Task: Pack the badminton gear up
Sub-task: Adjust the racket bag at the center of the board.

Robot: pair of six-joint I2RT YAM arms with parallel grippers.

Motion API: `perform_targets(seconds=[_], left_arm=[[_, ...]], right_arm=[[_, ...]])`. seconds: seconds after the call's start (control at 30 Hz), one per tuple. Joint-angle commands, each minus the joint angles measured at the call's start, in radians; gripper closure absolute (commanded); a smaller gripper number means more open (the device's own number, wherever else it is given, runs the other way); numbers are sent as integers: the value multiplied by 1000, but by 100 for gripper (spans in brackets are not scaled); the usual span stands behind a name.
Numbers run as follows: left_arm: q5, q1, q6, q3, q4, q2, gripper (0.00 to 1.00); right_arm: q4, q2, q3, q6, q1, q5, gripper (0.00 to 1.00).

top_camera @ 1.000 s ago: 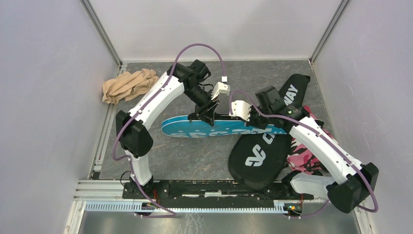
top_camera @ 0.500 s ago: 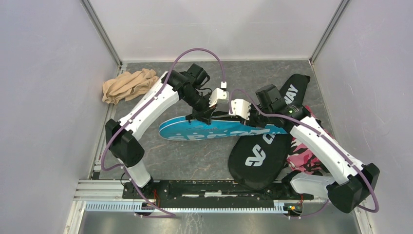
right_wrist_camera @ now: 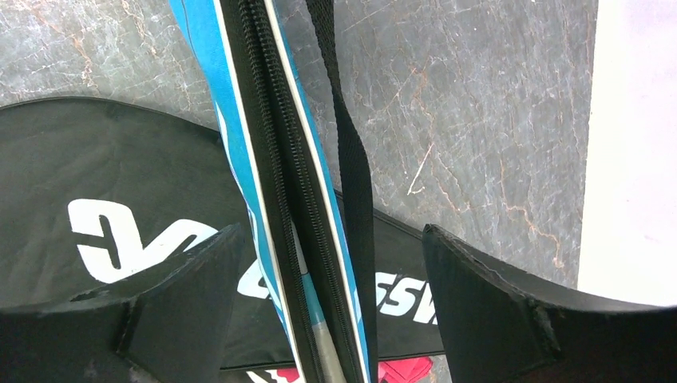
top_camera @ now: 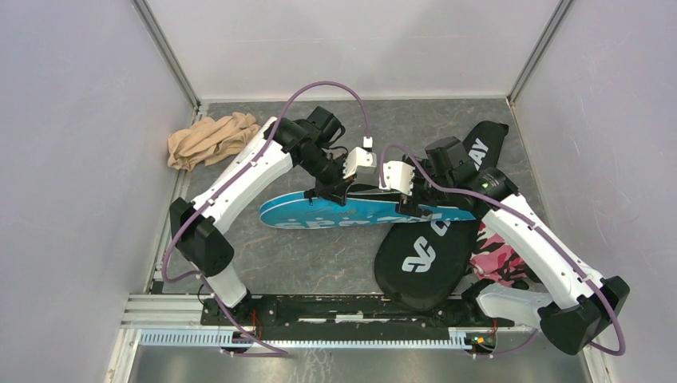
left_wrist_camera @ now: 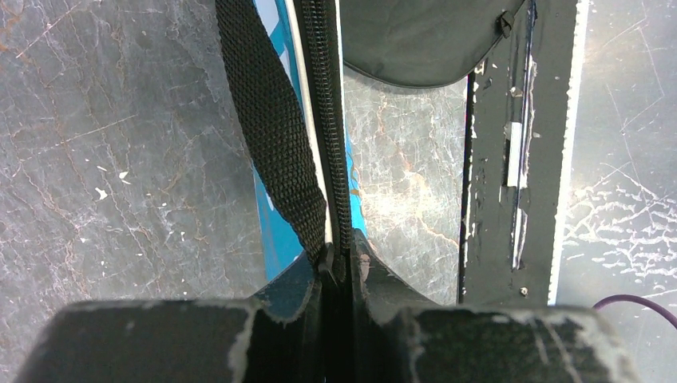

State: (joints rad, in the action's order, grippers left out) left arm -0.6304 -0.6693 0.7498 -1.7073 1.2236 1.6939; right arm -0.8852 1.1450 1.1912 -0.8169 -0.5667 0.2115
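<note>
The blue "SPORT" cover [top_camera: 351, 215] stands on its edge across the middle of the floor, its right end over the black "CROSSWAY" cover [top_camera: 423, 255]. My left gripper [top_camera: 331, 191] is shut on the blue cover's zipper edge [left_wrist_camera: 342, 259], beside its black strap [left_wrist_camera: 271, 136]. Wide open, my right gripper [top_camera: 405, 201] straddles the blue cover [right_wrist_camera: 239, 120] without touching it; its fingers [right_wrist_camera: 199, 271] stand on either side. Through the parted zipper a blue and silver racket shaft [right_wrist_camera: 323, 349] shows. No shuttlecocks or tube are in view.
A tan cloth bundle [top_camera: 209, 140] lies at the back left by the wall. A pink patterned fabric thing [top_camera: 499, 259] pokes out under the black cover at the right. The black base rail [left_wrist_camera: 495, 159] runs along the near edge. Walls enclose three sides.
My right gripper has opened and let go of the blue cover. My left gripper has closed on its zipper edge, and the cover has shifted a little to the left.
</note>
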Motion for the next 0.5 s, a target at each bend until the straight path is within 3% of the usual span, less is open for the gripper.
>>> perform_targets(seconds=[0.0, 0.27, 0.33, 0.47], left_arm=[[-55, -10, 55, -1, -33, -70, 92], [-79, -10, 80, 21, -41, -97, 90], [-78, -10, 80, 29, -54, -103, 89], [-78, -10, 74, 34, -79, -107, 87]], right_arm=[[21, 12, -6, -21, 10, 21, 13], [26, 64, -45, -73, 64, 102, 19], [23, 76, -59, -83, 72, 130, 26], [19, 95, -79, -88, 74, 166, 48]])
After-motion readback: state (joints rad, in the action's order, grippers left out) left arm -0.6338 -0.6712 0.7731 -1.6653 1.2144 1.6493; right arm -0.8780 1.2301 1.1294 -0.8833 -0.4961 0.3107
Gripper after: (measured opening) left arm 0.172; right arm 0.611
